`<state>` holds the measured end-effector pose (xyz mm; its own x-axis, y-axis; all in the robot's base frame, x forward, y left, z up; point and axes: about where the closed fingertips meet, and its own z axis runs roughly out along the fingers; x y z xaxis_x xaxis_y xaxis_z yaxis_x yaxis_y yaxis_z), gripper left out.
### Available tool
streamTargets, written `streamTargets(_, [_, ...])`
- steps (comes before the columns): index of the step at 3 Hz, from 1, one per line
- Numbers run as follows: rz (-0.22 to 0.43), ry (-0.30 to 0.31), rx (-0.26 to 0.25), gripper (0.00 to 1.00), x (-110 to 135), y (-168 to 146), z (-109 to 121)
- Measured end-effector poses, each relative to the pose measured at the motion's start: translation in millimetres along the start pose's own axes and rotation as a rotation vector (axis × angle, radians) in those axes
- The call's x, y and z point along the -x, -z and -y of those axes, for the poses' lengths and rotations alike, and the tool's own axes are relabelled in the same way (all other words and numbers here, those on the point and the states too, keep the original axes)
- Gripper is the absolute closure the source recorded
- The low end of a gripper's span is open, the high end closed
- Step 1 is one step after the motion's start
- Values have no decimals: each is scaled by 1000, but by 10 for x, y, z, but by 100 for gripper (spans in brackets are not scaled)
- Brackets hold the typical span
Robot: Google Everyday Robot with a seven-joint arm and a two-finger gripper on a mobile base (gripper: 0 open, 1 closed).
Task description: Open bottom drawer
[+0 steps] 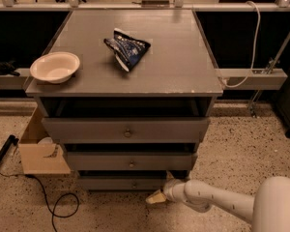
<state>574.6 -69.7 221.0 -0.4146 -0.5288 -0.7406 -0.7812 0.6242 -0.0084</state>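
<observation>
- Speckled floor [241, 149] surrounds the grey cabinet [174, 57]; its bottom drawer [106, 182] sits lowest, apparently not yet pulled out.
- Hand [157, 197] hovers low, near that drawer's right end (apart or together, I cannot tell).
- Left, I judge: reach the knob [134, 184], grip, pull.

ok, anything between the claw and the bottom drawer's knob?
Nothing. In the camera view the claw sits low and right of the knob on the bottom drawer; only bare drawer front and floor lie between.
</observation>
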Motion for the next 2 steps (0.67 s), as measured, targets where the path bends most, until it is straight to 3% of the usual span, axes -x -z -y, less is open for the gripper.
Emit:
streamTargets(1, [0,0,0,0,0,-1,0])
streamTargets(2, [-16,45,-7,0,77,-149,11])
